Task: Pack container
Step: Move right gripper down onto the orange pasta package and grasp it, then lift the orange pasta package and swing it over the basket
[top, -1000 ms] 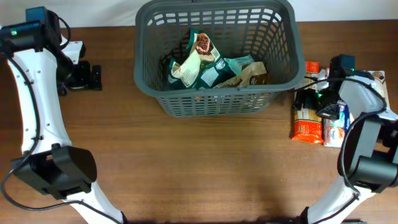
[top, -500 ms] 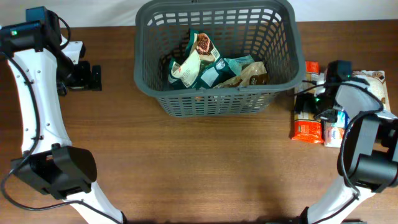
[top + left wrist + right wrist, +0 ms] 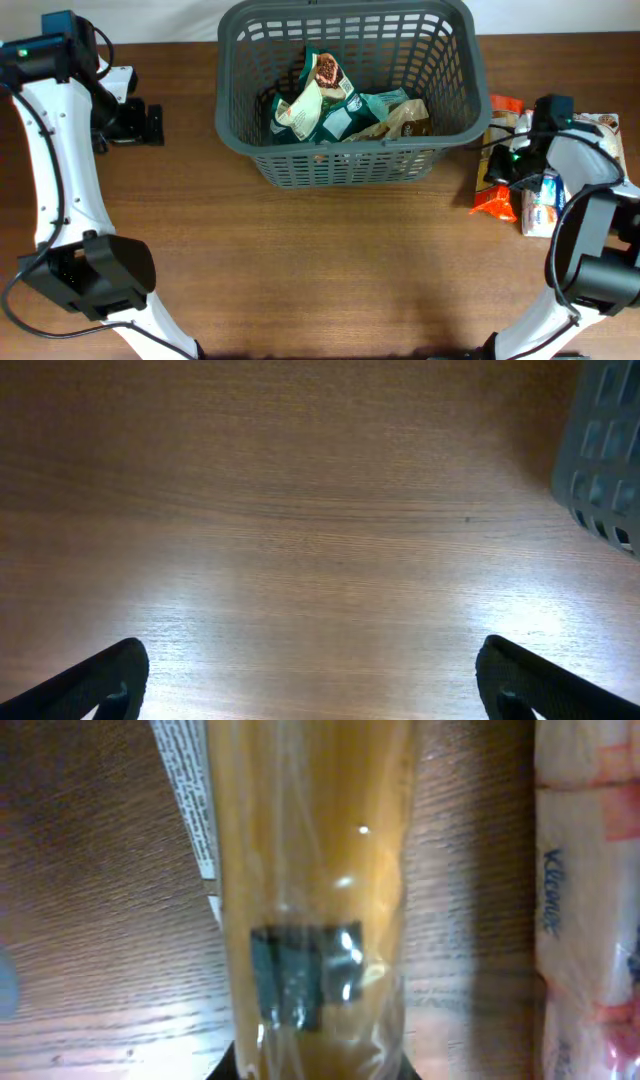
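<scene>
The container (image 3: 340, 165), a large dark grey slotted basket, stands at the back middle of the table with several snack packets (image 3: 330, 105) inside. Its corner shows in the left wrist view (image 3: 605, 460). To its right, my right gripper (image 3: 500, 165) is shut on a long orange snack packet (image 3: 493, 200) that lies askew on the table. In the right wrist view this clear-wrapped packet (image 3: 305, 870) runs up from between the jaws of the right gripper (image 3: 315, 1065). My left gripper (image 3: 150, 123) stays open at the far left over bare wood, and the left wrist view shows the left gripper (image 3: 320, 685) with nothing between its fingers.
A pack of tissues (image 3: 540, 205) lies just right of the orange packet, and its side shows in the right wrist view (image 3: 590, 870). A pale packet (image 3: 600, 125) lies at the table's right edge. The basket's wall is close to the right gripper's left.
My right gripper has shut on the orange packet, and the packet has turned askew with its far end swung to the right. The left arm has not moved.
</scene>
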